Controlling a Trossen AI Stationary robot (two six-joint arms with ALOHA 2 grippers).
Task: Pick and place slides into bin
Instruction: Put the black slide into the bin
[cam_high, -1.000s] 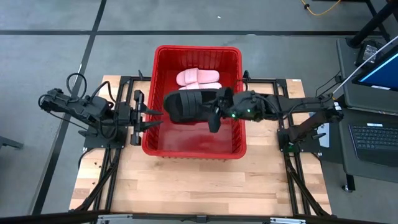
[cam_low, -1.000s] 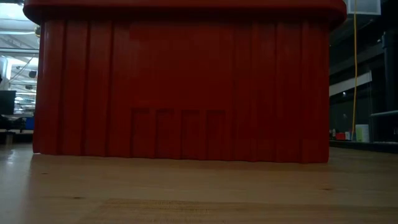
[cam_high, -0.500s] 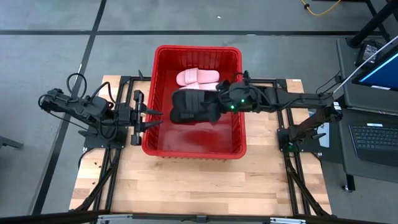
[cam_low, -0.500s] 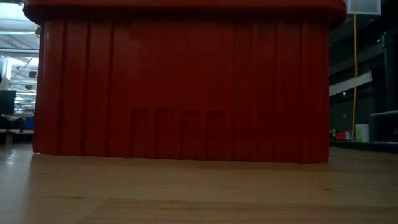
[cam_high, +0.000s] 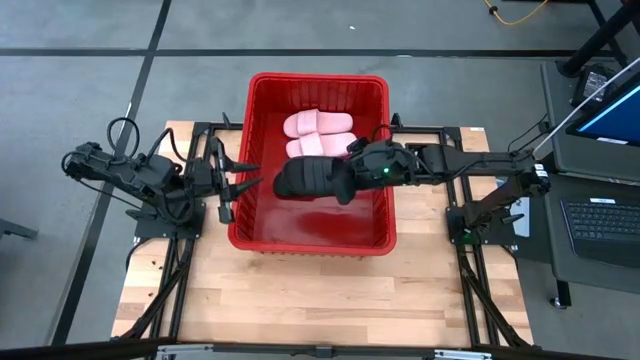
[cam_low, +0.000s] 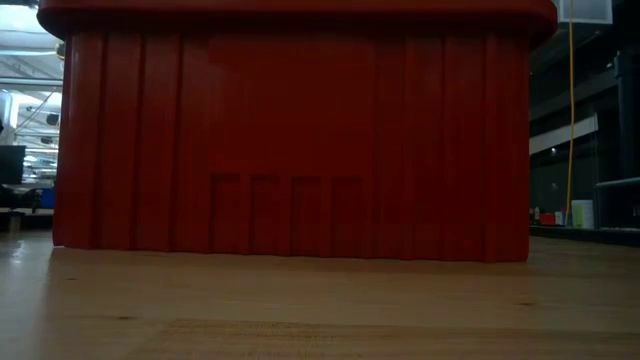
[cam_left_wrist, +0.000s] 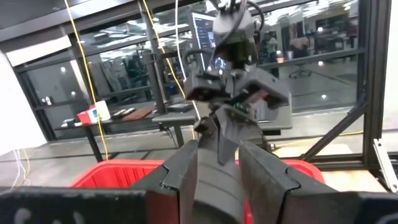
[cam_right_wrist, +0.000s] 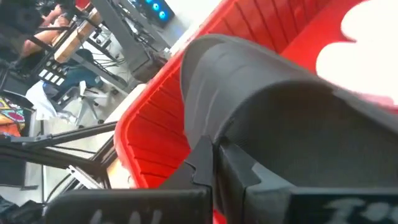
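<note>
The red bin (cam_high: 310, 248) stands on the table's far middle and fills the low view (cam_low: 300, 130). Two pale pink slides (cam_high: 318, 124) (cam_high: 314, 147) lie side by side on its floor at the far end. My right gripper (cam_high: 347, 180) reaches in over the bin's right rim and is shut on a black slide (cam_high: 308, 180), held above the bin's floor. A second black slide does not show apart from it. My left gripper (cam_high: 238, 187) is open and empty at the bin's left rim, its fingers (cam_left_wrist: 186, 174) pointing toward the black slide. My right gripper pinches the black slide between its two fingers at the slide's right end (cam_right_wrist: 214, 146). It comes from the table's right, slanting down. The slide is lifted clear over the bin's middle and reaches out from the fingers toward the left; which part is pinched I cannot tell.
The bin's ribbed walls (cam_right_wrist: 155, 124) rise on all sides of the held slide. Bare wooden tabletop (cam_high: 300, 300) lies in front of the bin. Metal frame rails (cam_high: 470, 290) run along both table sides.
My right gripper has turned at the wrist over the bin, and the black slide has turned with it, staying over the bin's middle and shifting a little toward the near edge. My left gripper has swung and tipped at the bin's left rim.
</note>
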